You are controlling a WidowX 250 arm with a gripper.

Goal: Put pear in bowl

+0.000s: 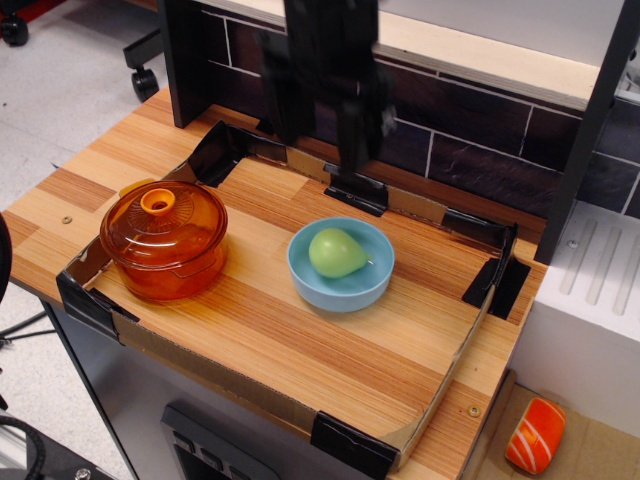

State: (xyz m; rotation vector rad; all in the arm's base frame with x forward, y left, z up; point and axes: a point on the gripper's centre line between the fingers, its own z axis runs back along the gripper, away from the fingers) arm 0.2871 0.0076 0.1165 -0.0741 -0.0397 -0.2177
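The light-green pear (pixel 336 252) lies on its side inside the round light-blue bowl (pixel 305 272) at the middle of the wooden board. My gripper (pixel 318 140) is blurred and well above and behind the bowl, its two dark fingers spread apart and empty, clear of the pear.
An orange translucent lidded pot (pixel 164 238) stands at the board's left. A low cardboard rim with black tape corners (pixel 352 445) edges the board. A dark brick-pattern back wall (pixel 470 150) and black posts stand behind. An orange-and-white striped object (pixel 534 436) lies off the board at the lower right.
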